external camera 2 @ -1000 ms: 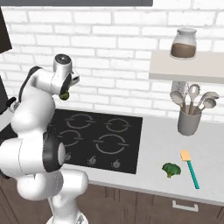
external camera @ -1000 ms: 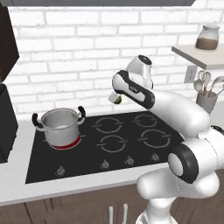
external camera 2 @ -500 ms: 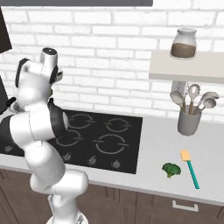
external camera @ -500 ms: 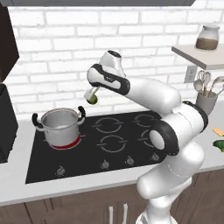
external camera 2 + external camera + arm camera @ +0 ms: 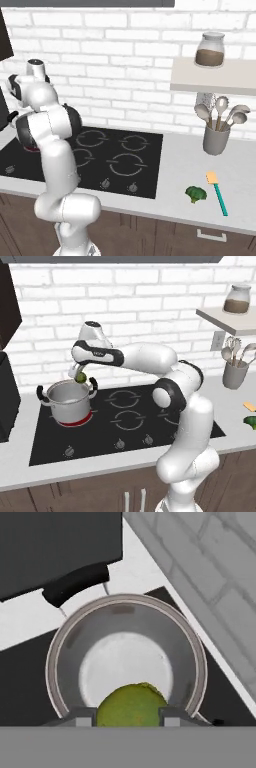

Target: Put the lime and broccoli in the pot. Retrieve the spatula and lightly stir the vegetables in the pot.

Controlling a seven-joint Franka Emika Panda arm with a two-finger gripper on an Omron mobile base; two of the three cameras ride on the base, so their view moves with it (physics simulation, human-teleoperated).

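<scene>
In the left base view my gripper (image 5: pixel 80 375) hangs just above the rim of the steel pot (image 5: pixel 66 402), shut on the yellow-green lime (image 5: pixel 80 377). The hand view looks straight down into the pot (image 5: pixel 125 601), whose inside holds nothing, with the lime (image 5: pixel 131 706) clamped between my fingertips (image 5: pixel 82 720). The broccoli (image 5: pixel 196 194) lies on the counter to the right of the stove. Beside it lies the spatula (image 5: pixel 218 193), which has a teal handle and an orange blade. The broccoli (image 5: pixel 251 422) also peeks in at the right edge of the left base view.
The pot stands on a red-glowing left burner of the black stove (image 5: pixel 130 421). A grey utensil cup (image 5: pixel 216 140) stands at the back right under a shelf with a jar (image 5: pixel 210 50). A dark appliance (image 5: pixel 7 401) sits left of the stove.
The arm has swung left across the stove with the lime in the gripper, from over the middle burners to above the pot. Broccoli and spatula have not moved.
</scene>
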